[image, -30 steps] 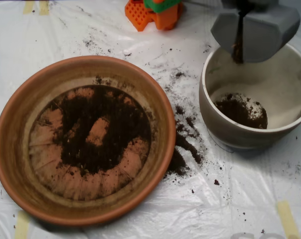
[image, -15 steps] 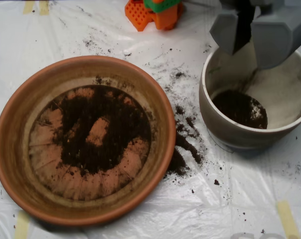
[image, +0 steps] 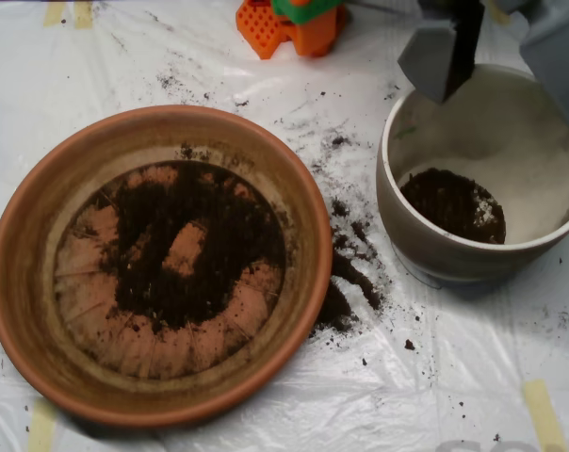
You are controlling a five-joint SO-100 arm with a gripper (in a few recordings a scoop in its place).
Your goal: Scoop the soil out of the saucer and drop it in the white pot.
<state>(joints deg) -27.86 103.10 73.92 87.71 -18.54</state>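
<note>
The terracotta saucer (image: 40,311) fills the left half of the overhead view, with dark soil (image: 209,254) spread over the middle of its ridged base around a bare patch. At the right stands the white pot (image: 407,226), a dark heap of soil (image: 449,202) on its floor. My grey scoop (image: 506,52) hangs over the pot's far rim, wide open, its two halves spread far apart with nothing between them.
Spilled soil (image: 346,278) lies scattered on the white plastic sheet between saucer and pot. An orange and green plastic block (image: 289,21) sits at the top edge. Strips of tape (image: 544,410) mark the sheet at the lower right.
The scoop has opened wide over the pot, its halves spreading apart. The soil it held has dropped, and the heap in the pot has grown.
</note>
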